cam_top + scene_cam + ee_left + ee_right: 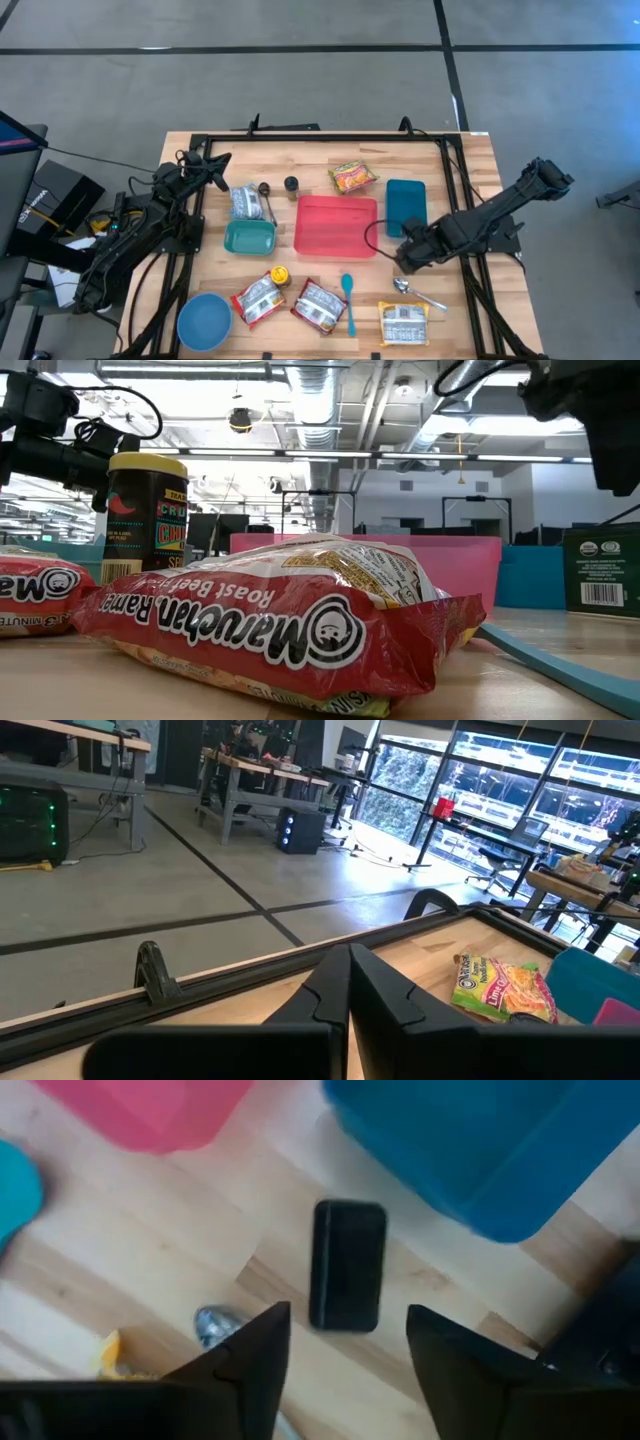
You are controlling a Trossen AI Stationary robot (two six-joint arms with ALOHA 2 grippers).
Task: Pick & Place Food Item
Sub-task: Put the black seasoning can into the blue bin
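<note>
Two dark arms are seen over a pale wooden table (pixel 450 160). The right gripper (pixel 408 258) is held low over the boards between a red rectangular plastic tray (pixel 335 225) and a metal spoon (pixel 418 292), just below a blue rectangular container (pixel 406 207). Its fingers (pixel 250 1360) are spread apart with nothing between them, and a small black rectangular block (pixel 347 1265) is seen lying flat on the wood just ahead of them. The left gripper (pixel 215 160) is parked at the table's far left corner, its fingers (pixel 385 990) pressed together on nothing. Food items are scattered about: an orange-and-green snack bag (pixel 353 177) lies beyond the red tray, two red ramen packets (pixel 318 305) lie near the front edge beside a teal plastic spoon (pixel 348 298), and a yellow-labelled packet (pixel 403 323) lies below the metal spoon. A teal square dish (pixel 249 237) is set left of the tray.
</note>
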